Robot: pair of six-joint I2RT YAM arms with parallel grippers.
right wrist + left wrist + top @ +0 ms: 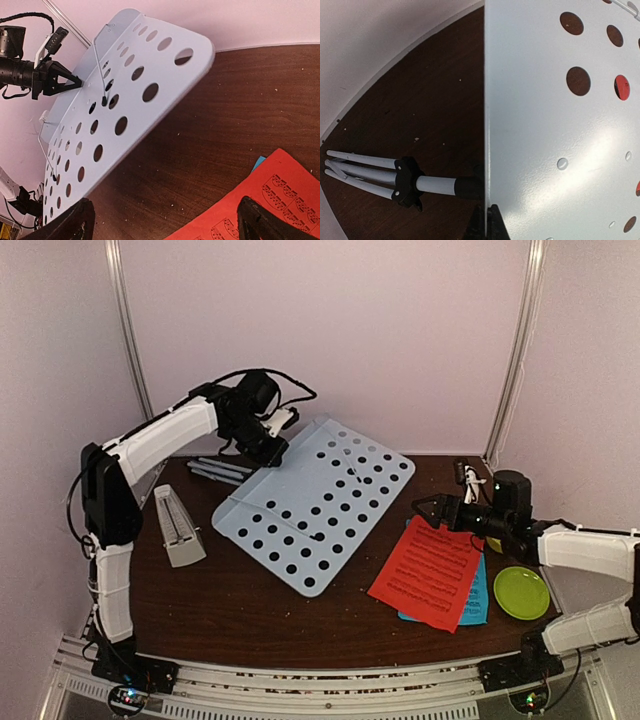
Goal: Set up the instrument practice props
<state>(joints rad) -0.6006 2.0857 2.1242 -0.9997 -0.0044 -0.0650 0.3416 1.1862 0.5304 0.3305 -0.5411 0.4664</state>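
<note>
The pale-blue perforated music-stand desk is held tilted above the brown table, its folded silver tripod behind it. My left gripper is shut on the desk's upper left edge; in the left wrist view the tripod legs and black joint lie left of the panel. My right gripper is open and empty above the table, between the desk and the red sheet-music page. A blue page lies under the red one. The pale-grey pyramid metronome stands at the left.
A lime-green plate sits at the table's right edge, with a lime-green bowl mostly hidden behind my right arm. Pale walls and a metal pole close in the back and sides.
</note>
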